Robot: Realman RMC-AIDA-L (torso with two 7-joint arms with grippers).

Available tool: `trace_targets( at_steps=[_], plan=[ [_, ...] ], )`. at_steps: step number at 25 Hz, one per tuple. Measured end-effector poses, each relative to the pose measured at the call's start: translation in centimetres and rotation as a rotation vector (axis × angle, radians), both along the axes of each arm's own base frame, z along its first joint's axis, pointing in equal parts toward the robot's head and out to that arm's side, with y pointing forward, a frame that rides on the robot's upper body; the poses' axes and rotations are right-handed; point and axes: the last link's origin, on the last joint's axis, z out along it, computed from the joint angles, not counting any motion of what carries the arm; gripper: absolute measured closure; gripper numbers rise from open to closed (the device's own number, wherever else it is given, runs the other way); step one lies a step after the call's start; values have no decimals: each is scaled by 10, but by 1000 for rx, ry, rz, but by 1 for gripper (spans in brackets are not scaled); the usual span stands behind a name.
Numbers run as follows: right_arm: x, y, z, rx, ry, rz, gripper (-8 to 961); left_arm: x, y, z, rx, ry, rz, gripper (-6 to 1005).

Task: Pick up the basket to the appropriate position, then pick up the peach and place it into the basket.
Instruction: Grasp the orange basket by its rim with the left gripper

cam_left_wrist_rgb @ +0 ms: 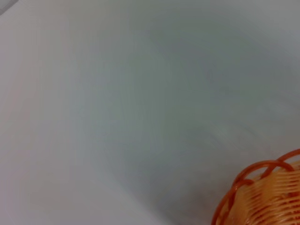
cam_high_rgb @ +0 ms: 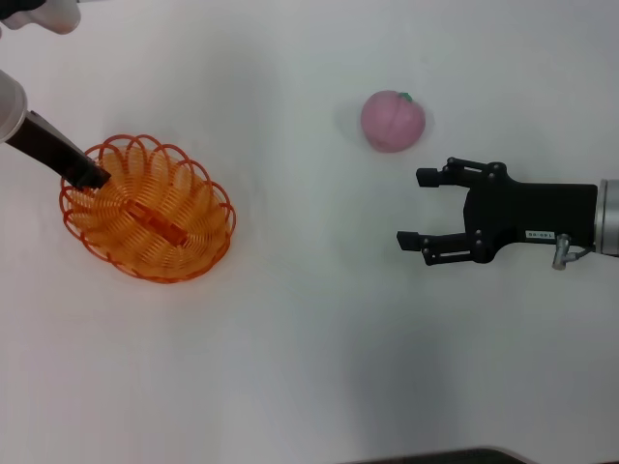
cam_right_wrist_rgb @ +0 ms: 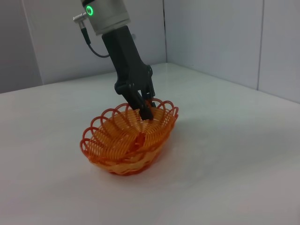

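Note:
The orange wire basket (cam_high_rgb: pixel 166 244) sits at the left of the white table. My left gripper (cam_high_rgb: pixel 92 177) is closing on its rim at the far-left side. In the right wrist view the basket (cam_right_wrist_rgb: pixel 117 150) sits flat on the table, and the left gripper (cam_right_wrist_rgb: pixel 146 110) is closing on the scalloped rim. A piece of the basket rim (cam_left_wrist_rgb: pixel 262 187) shows in the left wrist view. The pink peach (cam_high_rgb: pixel 392 121) lies on the table at the upper right, green tip up. My right gripper (cam_high_rgb: pixel 411 208) is open and empty, just in front of the peach and apart from it.
The white table (cam_high_rgb: pixel 309 367) stretches between the basket and the peach. Grey walls (cam_right_wrist_rgb: pixel 211 37) stand behind the table in the right wrist view. A dark edge (cam_high_rgb: pixel 464 456) shows at the table's front.

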Motion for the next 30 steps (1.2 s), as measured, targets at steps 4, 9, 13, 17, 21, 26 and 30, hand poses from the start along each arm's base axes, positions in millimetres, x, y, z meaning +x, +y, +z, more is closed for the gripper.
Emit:
trace_targets(
  at_steps=[4,9,13,17,21,26,30],
  plan=[
    [0,0,0,-1,1,0,9,1,-2,1,0,-7,30,815],
    [-1,-1,0,-5,5,0,9,10,-4,10,27,-93,137,841],
    [0,-2,0,-7,8,0,11,15,-7,15,26,-181,226,861],
    [1,-3,0,-6,8,-3,10,17,-10,18,37,-248,307,882],
    [0,-3,-1,-7,8,-4,10,18,-13,21,61,-318,394,917],
    [0,-4,-3,-11,13,-10,11,20,-21,16,32,-385,472,936],
    [0,-5,-4,-11,23,-16,9,23,-26,8,23,-447,531,936]
  ],
)
